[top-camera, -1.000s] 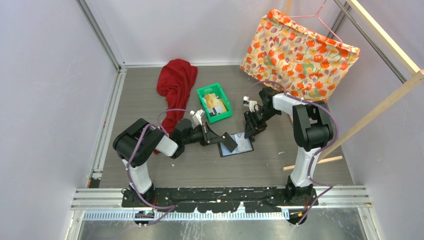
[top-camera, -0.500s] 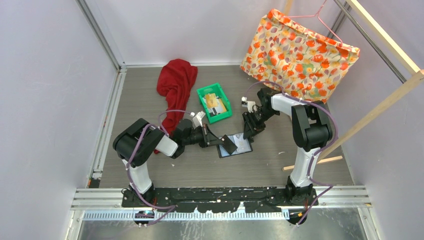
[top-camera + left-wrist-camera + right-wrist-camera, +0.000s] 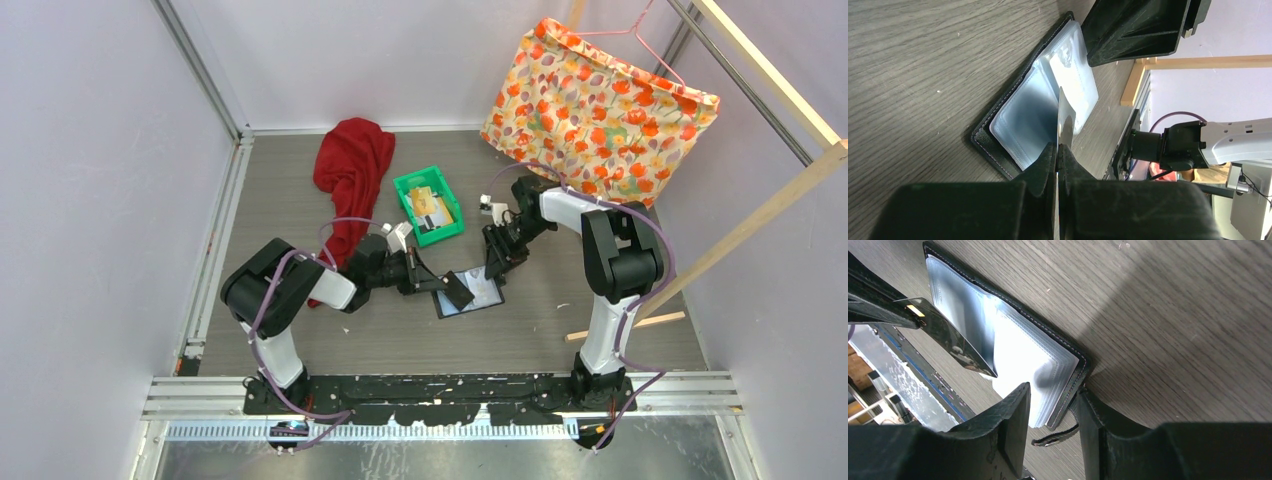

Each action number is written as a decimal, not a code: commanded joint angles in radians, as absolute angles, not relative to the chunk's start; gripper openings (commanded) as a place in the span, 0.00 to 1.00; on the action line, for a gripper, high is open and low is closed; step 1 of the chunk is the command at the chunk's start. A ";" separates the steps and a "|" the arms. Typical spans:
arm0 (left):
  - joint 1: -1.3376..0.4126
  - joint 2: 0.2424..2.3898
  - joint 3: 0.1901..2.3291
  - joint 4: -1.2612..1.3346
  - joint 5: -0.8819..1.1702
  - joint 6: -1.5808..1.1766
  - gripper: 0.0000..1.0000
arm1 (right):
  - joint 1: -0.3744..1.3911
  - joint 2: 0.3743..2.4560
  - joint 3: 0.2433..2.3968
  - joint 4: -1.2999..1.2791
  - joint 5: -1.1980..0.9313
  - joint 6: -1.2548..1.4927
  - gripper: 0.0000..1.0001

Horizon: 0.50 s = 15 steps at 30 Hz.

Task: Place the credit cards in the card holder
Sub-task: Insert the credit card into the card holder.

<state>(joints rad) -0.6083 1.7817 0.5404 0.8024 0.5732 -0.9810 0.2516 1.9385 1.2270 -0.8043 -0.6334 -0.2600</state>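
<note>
the left hand [image 3: 1057, 150] is clamped on a dark card [image 3: 1064, 115], held on edge over the glossy pockets of the open card holder [image 3: 1015, 125], which lies on the counter [image 3: 923, 60]. the right hand [image 3: 1053, 400] has its parted fingers around the holder's edge beside its snap tab.

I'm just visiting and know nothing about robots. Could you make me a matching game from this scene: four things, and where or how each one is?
Things:
1. card holder
2. dark card
3. green bin
4. red cloth

States:
A. pinched in the left gripper
B. holds more cards
C. lies open on the table
D. heaped left of the bin in the top view

Pairs: 1-C, 2-A, 3-B, 4-D
</note>
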 commanded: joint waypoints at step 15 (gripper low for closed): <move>-0.605 1.788 0.576 0.772 0.586 -1.011 0.00 | 0.283 1.926 1.239 -0.778 -0.618 -0.272 0.44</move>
<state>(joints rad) -0.6075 1.7798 0.5537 0.7647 0.5781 -0.9958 0.2680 1.9385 1.2285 -0.8005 -0.6334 -0.2600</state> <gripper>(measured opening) 0.011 0.445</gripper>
